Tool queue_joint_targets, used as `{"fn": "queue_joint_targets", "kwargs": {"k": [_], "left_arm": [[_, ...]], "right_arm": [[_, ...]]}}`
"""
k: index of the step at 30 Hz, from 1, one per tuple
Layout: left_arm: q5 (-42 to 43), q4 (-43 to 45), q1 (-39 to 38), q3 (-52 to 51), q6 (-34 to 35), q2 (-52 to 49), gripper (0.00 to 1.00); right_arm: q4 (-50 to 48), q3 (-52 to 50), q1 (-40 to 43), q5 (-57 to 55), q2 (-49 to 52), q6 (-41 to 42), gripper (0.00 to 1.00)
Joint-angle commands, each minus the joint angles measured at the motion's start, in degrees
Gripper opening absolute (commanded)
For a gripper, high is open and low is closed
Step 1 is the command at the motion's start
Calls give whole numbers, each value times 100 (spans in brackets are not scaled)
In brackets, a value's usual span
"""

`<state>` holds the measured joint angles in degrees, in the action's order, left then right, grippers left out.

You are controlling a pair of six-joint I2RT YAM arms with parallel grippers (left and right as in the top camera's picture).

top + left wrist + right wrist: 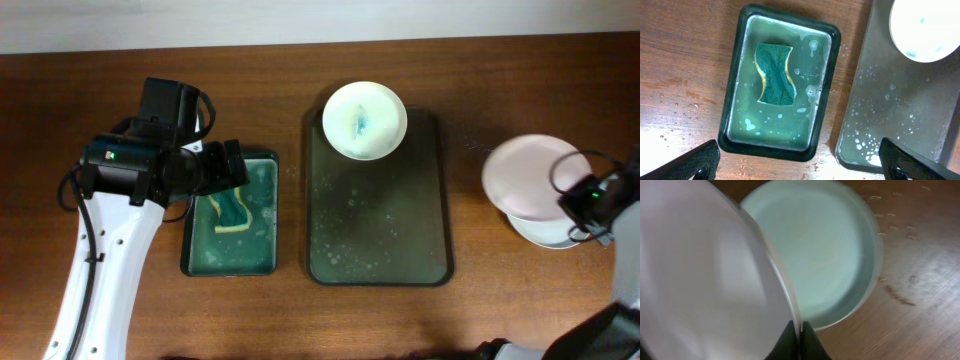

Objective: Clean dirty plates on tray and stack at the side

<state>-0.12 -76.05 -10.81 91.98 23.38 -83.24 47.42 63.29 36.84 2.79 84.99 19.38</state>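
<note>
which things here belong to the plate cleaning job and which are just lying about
Job:
white plate, smeared blue
tray
pink plate, held in right gripper
grey-blue plate below it
sponge in green tray

Lying about:
nothing visible besides the table

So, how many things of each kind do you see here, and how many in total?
Plates: 3 - white plate, pink plate, grey-blue plate
Trays: 2 - large dark tray, small green tray
Sponge: 1
Total: 6
</note>
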Motion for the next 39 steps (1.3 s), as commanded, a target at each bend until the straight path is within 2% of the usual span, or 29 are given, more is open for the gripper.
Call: {"fn": "queue_joint_targets", "kwargs": {"k": [1, 3, 4, 5, 6, 7, 10, 13, 16, 18, 22, 23, 26, 29, 33, 35, 38, 39], "left_arm": [[37, -9, 20, 15, -28, 55, 100], [37, -9, 20, 15, -28, 55, 100], [37, -9, 20, 15, -28, 55, 100], [37, -9, 20, 15, -28, 55, 100], [37, -9, 20, 15, -28, 55, 100], [37, -9, 20, 15, -28, 55, 100], [37, -9, 20, 15, -28, 55, 100], [37, -7, 20, 15, -28, 55, 100], [37, -9, 20, 15, -28, 55, 100], [37, -9, 20, 15, -28, 55, 100], [37, -9, 20, 15, -28, 55, 100], [37, -9, 20, 15, -28, 55, 100], [37, -9, 20, 15, -28, 55, 100], [37, -9, 20, 15, -28, 55, 100], [37, -9, 20, 15, -28, 55, 100], [37, -9, 20, 15, -28, 55, 100], [37, -9, 20, 15, -28, 55, 100], [37, -9, 20, 15, -28, 55, 99]], "right_arm": [[-57, 37, 675, 236, 595, 365, 4], [-74, 37, 901, 238, 1012, 361, 4], [-72, 37, 942, 240, 1209, 361, 8], [-76, 37, 940, 243, 1320, 361, 16], [-94, 37, 925, 273, 1377, 361, 32], [-122, 37, 898, 446, 1379, 356, 40], [-111, 273, 752, 1497, 1102, 24, 45], [101, 693, 321, 2065, 544, -358, 47], [282, 1032, -636, 2166, -76, -835, 47], [247, 1134, -1661, 2028, -297, -1364, 57], [-181, 1139, -3517, 693, 138, -1469, 58], [-442, 1141, -3901, 385, 420, -1471, 58], [-1215, 1141, -4295, 184, 1121, -1467, 57], [-2192, 1141, -4308, 219, 1947, -1174, 57], [-3093, 1141, -4321, 946, 2914, -802, 55], [-3130, 1141, -4325, 975, 3279, -459, 43], [-2911, 1141, -4319, 970, 3362, -385, 11], [-2787, 1141, -4319, 970, 3292, -385, 4]]}}
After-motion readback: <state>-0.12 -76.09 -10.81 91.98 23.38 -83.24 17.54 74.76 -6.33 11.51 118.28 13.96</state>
